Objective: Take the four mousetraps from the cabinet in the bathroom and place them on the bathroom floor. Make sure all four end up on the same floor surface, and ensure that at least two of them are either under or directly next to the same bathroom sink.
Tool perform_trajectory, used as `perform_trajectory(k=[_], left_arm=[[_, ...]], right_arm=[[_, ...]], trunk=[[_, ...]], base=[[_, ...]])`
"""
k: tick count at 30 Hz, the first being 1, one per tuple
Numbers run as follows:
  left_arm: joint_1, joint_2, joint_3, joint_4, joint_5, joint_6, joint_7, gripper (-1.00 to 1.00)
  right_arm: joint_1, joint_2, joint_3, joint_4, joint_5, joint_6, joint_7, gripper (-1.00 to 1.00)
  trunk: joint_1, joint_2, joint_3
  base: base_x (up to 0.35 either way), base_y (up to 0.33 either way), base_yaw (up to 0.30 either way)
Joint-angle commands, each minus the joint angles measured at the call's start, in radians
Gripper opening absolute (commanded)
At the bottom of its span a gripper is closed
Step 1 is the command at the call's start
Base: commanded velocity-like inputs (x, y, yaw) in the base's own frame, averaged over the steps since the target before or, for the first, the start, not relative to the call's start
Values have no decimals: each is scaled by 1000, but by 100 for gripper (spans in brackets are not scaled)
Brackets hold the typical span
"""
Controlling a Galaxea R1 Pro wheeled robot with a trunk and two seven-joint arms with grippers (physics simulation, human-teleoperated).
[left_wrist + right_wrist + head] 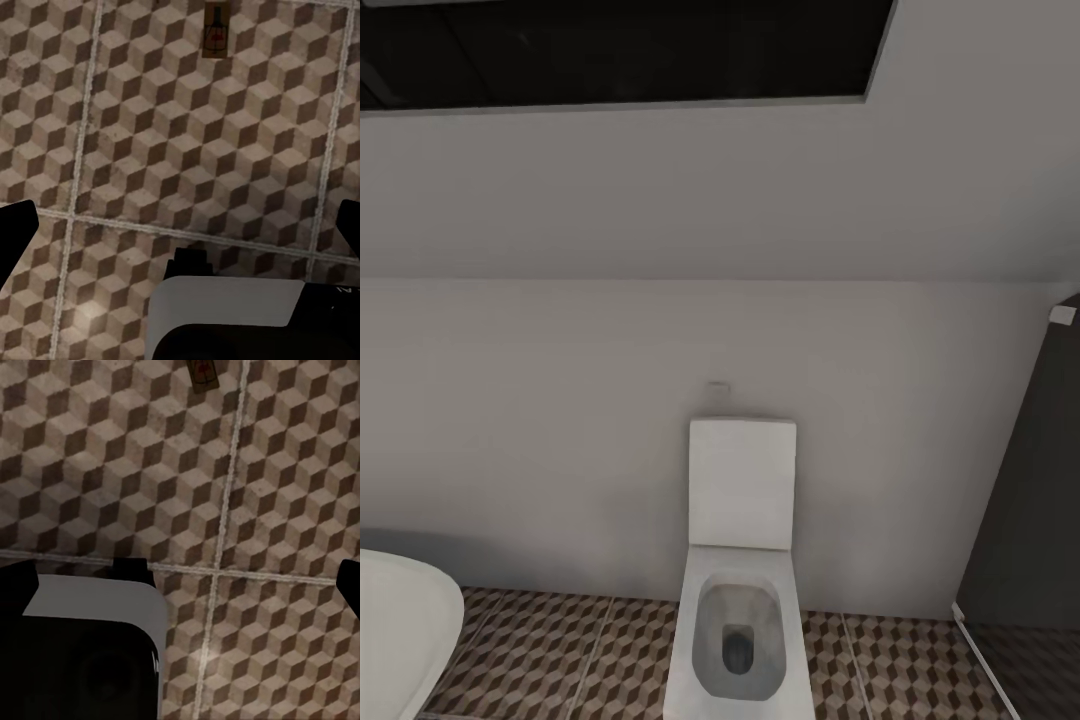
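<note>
Ahead of you, the white square toilet (740,600) stands against the wall on open cube-patterned brown-and-cream floor tiles (187,150). Both jaws hang apart above the tiles, a flat brown wooden mousetrap (215,31) lying beyond them.

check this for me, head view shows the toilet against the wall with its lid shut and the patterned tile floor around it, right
Not quite: the toilet has its lid up, leaning back toward the wall, with the bowl open, as the head view shows. It does stand against the wall, with the patterned bathroom floor around it.
</note>
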Motion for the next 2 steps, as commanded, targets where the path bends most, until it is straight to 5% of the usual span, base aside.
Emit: perform_trajectory(k=[1,2], left_arm=[[-1,0,-8,0,8,-2,3,100],[-1,0,-8,0,8,-2,3,100]], right_arm=[[-1,0,8,3,-10,-6,0,100],[-1,0,8,3,-10,-6,0,100]], trunk=[[0,-1,-1],[0,-1,-1]], base=[[0,0,0],[0,0,0]])
